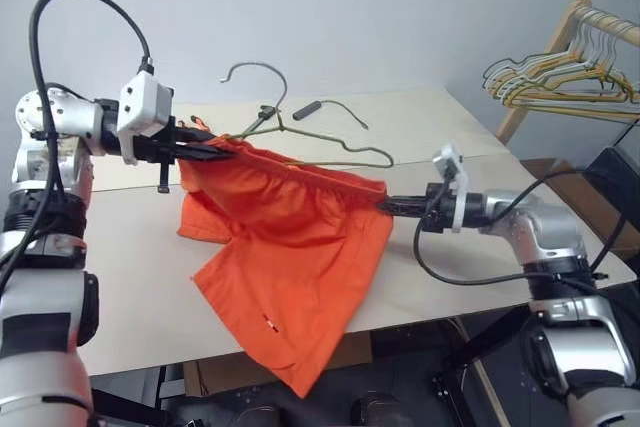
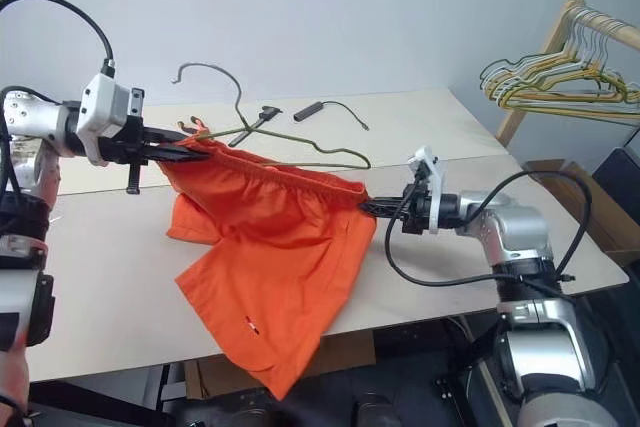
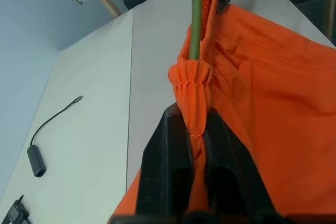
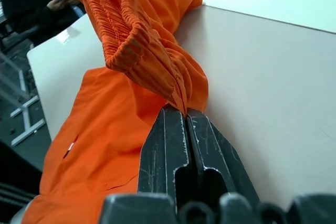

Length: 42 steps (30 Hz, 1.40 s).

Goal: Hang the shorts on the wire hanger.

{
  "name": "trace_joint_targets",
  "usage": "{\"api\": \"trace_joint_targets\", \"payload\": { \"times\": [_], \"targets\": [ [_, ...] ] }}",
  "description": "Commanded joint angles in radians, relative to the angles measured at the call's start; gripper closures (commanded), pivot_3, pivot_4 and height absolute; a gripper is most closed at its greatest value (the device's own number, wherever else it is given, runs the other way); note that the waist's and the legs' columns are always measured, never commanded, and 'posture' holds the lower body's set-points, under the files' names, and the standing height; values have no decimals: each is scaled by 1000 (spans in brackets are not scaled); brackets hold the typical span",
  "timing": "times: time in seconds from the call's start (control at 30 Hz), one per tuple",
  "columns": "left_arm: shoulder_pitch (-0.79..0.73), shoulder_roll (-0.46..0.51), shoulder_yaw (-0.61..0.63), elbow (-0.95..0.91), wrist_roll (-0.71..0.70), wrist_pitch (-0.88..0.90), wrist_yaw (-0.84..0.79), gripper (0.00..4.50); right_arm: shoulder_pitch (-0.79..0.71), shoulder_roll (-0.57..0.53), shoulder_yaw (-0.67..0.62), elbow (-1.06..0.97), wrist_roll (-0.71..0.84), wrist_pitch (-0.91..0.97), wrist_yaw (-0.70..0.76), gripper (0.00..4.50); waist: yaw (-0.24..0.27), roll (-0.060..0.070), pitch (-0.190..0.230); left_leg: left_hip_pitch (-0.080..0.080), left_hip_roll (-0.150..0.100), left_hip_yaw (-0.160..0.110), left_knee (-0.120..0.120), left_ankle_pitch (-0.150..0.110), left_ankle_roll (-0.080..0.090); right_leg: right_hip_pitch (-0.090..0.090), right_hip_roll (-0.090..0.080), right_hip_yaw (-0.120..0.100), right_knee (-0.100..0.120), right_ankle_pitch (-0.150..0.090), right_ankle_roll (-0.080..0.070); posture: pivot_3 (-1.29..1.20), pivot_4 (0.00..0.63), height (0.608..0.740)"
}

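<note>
Left hand (image 1: pixel 215 150) clamped on one end of the shorts' (image 1: pixel 290 247) gathered waistband, right hand (image 1: pixel 385 205) pinched shut on the other end, band stretched between them above the surface (image 1: pixel 130 277). Legs drooping limp, near leg spilling over the near edge. Wire hanger (image 1: pixel 300 142) just behind the band at the far side, one arm apparently inside it by the left hand. Soft, light, floppy cloth; elastic band the firmest hold. Likely to sag and bunch if slackened.

Shorts (image 1: pixel 285 247) stretched between left hand (image 1: pixel 218 147) and right hand (image 1: pixel 388 205), legs draping over desk (image 1: pixel 130 287) front edge; wire hanger (image 1: pixel 300 137) behind them.
</note>
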Motion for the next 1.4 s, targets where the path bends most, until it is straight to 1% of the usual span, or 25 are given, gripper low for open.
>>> {"api": "trace_joint_targets", "payload": {
  "times": [0.03,0.33,0.43,0.53,0.7,0.77,0.87,1.0,1.1,1.2,1.3,1.33,1.4],
  "targets": [
    [2,44,-1,-10,10,-9,-4,4500,-41,-35,3,45,-34,-53,32,4450,0,0,0,0,0,0,0,0,0,0,0,0,0,0,0,66,0,740],
    [16,43,-11,35,64,-64,-4,4500,-73,-50,7,83,-68,-82,66,4450,4,0,0,-2,0,1,1,0,0,-1,-1,0,-1,0,0,67,0,740],
    [13,35,-1,40,42,-56,-4,4500,-87,-49,8,95,-75,-58,61,4450,5,0,0,-2,0,1,1,0,0,-1,-1,0,0,0,0,65,0,740],
    [-4,15,40,37,-8,-18,-4,4500,-115,-46,32,154,-104,-38,47,4450,5,0,0,-1,0,1,1,0,0,-1,-1,0,0,0,0,63,0,740],
    [17,47,3,3,-52,-19,-4,4500,-134,-39,44,214,-121,-50,51,4450,5,0,0,-2,0,1,1,0,0,-1,0,0,0,0,0,64,0,740],
    [21,60,-13,3,-41,-23,-4,4500,-143,-36,44,230,-123,-57,49,4450,5,0,0,-2,0,1,1,0,0,-1,-1,0,0,0,0,67,0,740],
    [19,76,-40,28,18,-61,-4,4500,-158,-34,39,247,-122,-63,49,4450,4,0,0,-2,0,1,1,0,0,-1,-1,0,0,0,0,70,0,740],
    [-2,69,-35,72,83,-79,-4,4500,-162,-39,42,241,-124,-81,60,4450,6,0,0,-2,0,1,1,0,0,-1,0,0,0,0,0,76,0,740],
    [-19,53,-23,105,141,-104,13,4500,-154,-45,50,212,-133,-113,70,4450,10,0,0,-2,0,1,1,0,0,-1,0,0,0,0,0,76,0,740],
    [-30,33,-24,125,197,-119,77,4500,-121,-57,60,115,-157,-212,69,4450,14,0,0,-2,0,2,1,0,0,-2,-1,0,0,0,0,76,0,740],
    [-28,18,-19,125,227,-149,95,4500,-100,-72,88,8,-225,-317,37,4450,23,0,0,-5,0,1,1,0,0,-4,-1,0,0,0,0,72,0,740],
    [-27,14,-18,119,233,-153,92,4500,-99,-79,108,-24,-270,-366,11,4450,23,0,0,-8,0,2,2,0,0,-7,-1,0,1,0,0,71,0,740],
    [-25,7,-21,101,250,-158,96,4500,-120,-81,131,-68,-316,-383,-24,4450,23,0,0,-13,0,2,4,0,-1,-13,-1,0,5,0,0,70,0,740]
  ]
}}
